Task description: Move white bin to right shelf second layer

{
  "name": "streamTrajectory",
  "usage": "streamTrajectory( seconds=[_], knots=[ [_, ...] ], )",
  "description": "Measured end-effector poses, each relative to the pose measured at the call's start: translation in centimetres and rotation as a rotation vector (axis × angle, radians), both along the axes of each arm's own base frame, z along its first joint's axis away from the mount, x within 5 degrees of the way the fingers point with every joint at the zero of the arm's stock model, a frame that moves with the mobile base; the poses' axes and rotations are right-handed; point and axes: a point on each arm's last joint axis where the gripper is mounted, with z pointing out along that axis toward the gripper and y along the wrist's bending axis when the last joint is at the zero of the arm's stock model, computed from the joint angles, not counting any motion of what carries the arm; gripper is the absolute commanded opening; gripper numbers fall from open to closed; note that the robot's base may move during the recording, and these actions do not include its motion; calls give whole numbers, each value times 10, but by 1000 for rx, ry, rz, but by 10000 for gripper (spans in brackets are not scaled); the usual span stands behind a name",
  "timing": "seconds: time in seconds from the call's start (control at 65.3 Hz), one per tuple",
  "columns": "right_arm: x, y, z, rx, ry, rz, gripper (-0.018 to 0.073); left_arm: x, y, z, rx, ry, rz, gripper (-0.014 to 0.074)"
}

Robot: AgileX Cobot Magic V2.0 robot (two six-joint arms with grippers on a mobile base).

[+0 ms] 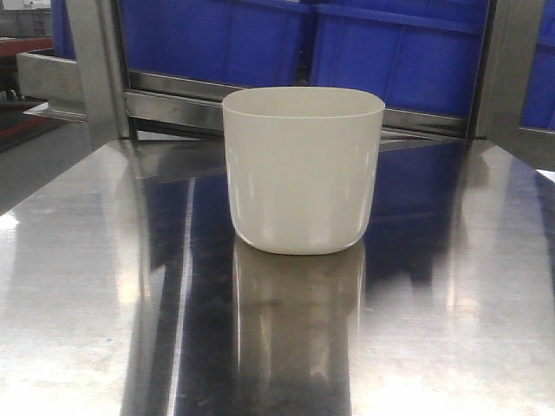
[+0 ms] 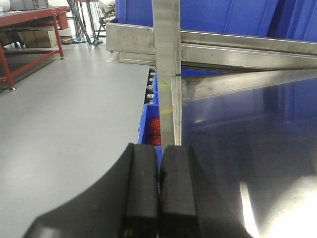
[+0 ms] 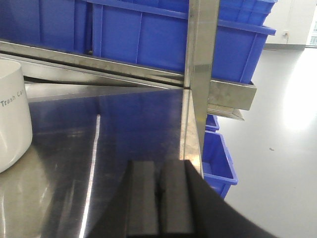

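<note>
The white bin (image 1: 302, 169) stands upright on the steel cart deck (image 1: 451, 286), ahead of the right gripper (image 3: 159, 171) and off to its left, well apart from it. Both that gripper and the left gripper (image 2: 158, 153) have their jaws pressed together, holding nothing, with blue crates (image 1: 390, 52) beyond them

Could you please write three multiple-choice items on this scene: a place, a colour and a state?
1. Where does the white bin stand? A. on the steel deck B. on a pallet C. on the floor
2. What colour are the crates behind it? A. red B. blue C. green
3. How are the left gripper and right gripper? A. both shut, empty B. one holds the bin C. both wide open
1 A: it rests on bare steel. 2 B: blue walls show. 3 A: pads meet, nothing between.
</note>
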Motion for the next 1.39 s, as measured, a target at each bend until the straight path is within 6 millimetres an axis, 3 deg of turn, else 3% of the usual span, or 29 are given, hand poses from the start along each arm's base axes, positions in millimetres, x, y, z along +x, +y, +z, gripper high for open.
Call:
streamTrajectory(
  seconds=[1.256, 1.394],
  knots=[
    [0, 0, -1, -1, 23, 4, 52, 0, 0, 0, 0, 0, 0, 85],
    [-3, 2, 10, -3, 72, 18, 52, 0, 0, 0, 0, 0, 0, 85]
  ],
)
